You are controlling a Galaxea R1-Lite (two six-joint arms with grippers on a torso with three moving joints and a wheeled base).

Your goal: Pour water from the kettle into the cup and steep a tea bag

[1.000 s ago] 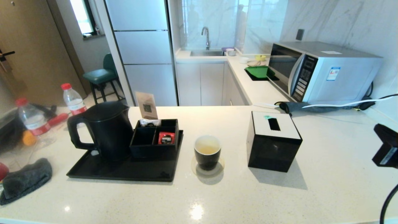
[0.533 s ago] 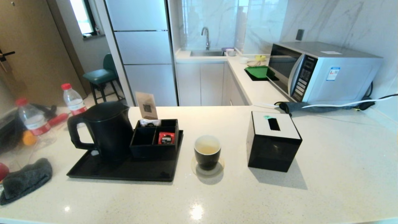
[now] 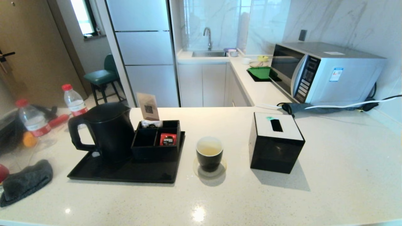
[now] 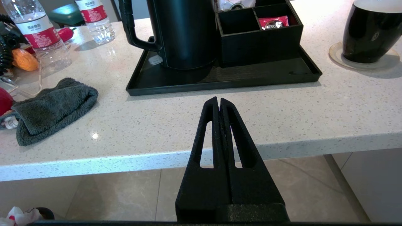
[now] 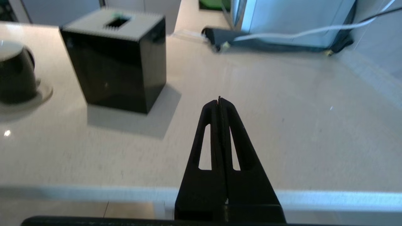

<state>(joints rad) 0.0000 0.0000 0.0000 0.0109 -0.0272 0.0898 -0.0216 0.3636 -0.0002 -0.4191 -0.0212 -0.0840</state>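
The black kettle [image 3: 106,131] stands upright on a black tray [image 3: 125,172], its handle toward the left. To its right, on a round coaster, sits the black cup [image 3: 209,153] holding pale yellowish water [image 3: 209,148]. No tea bag shows in any view. Neither arm appears in the head view. My left gripper [image 4: 219,99] hovers shut and empty at the counter's front edge, facing the tray, with the kettle [image 4: 185,34] and the cup [image 4: 370,34] beyond it. My right gripper [image 5: 219,99] is shut and empty over the counter's front right, the cup [image 5: 15,75] far off to its side.
A black cube box [image 3: 275,142] with a white slotted top stands right of the cup. A black organizer with a red sachet [image 3: 168,139] shares the tray. Two red-capped bottles [image 3: 74,99] and a grey cloth [image 3: 26,182] lie at the left; a microwave [image 3: 326,72] at the back right.
The right arm, seen at the right edge of the head view a second ago, has drawn back out of that view. Kettle, cup and box have not moved.
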